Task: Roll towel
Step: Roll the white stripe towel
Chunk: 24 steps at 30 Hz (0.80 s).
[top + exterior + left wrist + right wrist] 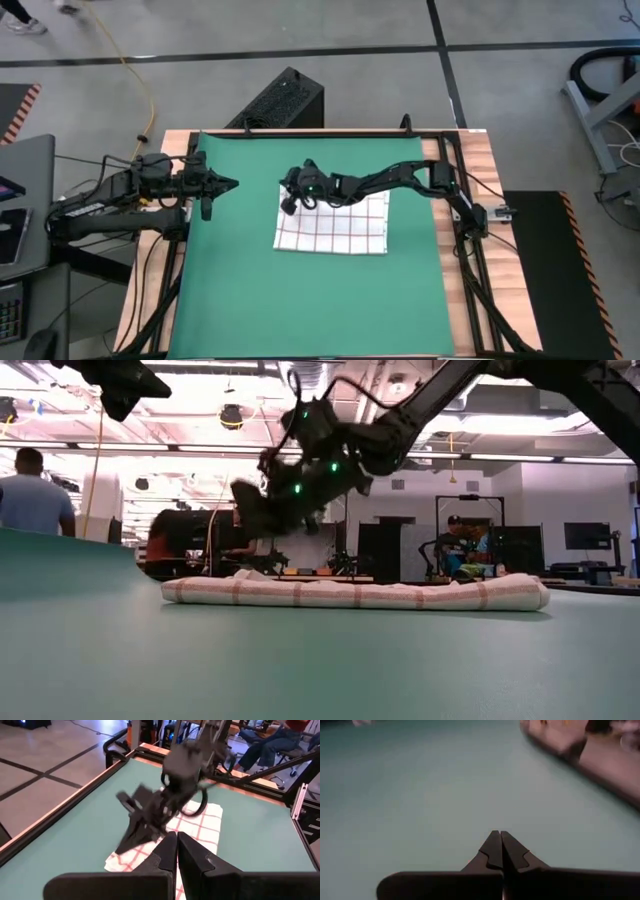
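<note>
Risk is judged to lie first with the left gripper [232, 183], which hangs over the left part of the green mat [240, 290], well apart from the towel [335, 232], with its fingers pressed together on nothing. Should it be brought across with the fingers shut like this, the thin cloth could only be pushed, and it would likely be bunched or dragged over the mat rather than turned into a roll.

The towel is laid flat near the middle of the mat on the bench [500, 290]. Its long axis is seen to run left to right across the bench, slightly tilted, its right end sitting a little nearer the front edge. In the low view it appears as a low, flat, layered band with a rounded fold at one end; no roll can be made out.

The right gripper [290, 193] hangs just above the towel's far left corner, its fingers likewise shut and empty. A one-sided lift from that corner could be expected to skew the cloth, so that a slanted, cone-shaped roll results.
</note>
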Each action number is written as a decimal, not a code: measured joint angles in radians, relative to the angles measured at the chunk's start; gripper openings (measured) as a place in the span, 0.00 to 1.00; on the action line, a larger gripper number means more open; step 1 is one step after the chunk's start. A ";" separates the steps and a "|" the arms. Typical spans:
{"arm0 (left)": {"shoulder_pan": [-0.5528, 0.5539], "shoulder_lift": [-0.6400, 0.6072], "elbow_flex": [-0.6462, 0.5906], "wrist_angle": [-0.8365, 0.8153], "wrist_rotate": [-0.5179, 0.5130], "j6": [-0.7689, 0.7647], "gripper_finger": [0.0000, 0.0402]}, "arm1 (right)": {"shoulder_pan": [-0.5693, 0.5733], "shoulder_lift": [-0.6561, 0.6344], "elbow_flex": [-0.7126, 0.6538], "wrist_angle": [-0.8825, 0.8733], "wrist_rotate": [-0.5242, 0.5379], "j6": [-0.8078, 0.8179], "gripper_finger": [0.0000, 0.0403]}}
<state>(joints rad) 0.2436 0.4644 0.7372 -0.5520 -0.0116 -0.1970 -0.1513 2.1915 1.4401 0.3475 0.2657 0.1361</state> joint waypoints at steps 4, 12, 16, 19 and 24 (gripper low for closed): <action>0.000 0.000 0.000 -0.005 0.000 0.000 0.00 | -0.010 0.033 -0.011 -0.065 0.000 0.037 0.01; 0.000 0.000 0.000 -0.014 -0.001 -0.001 0.00 | -0.057 0.074 -0.004 -0.069 0.008 0.161 0.01; 0.000 0.000 0.000 -0.017 -0.002 -0.001 0.00 | -0.063 0.072 -0.003 -0.072 -0.009 0.178 0.01; 0.000 0.000 0.000 -0.030 -0.002 0.000 0.00 | -0.056 0.047 0.008 -0.088 -0.011 0.158 0.02; 0.000 0.000 0.000 -0.105 -0.002 0.007 0.00 | -0.024 -0.071 0.047 -0.076 -0.010 0.038 0.06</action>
<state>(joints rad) 0.2436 0.4648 0.7372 -0.6566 -0.0140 -0.1901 -0.1752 2.1205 1.4875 0.2716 0.2553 0.1746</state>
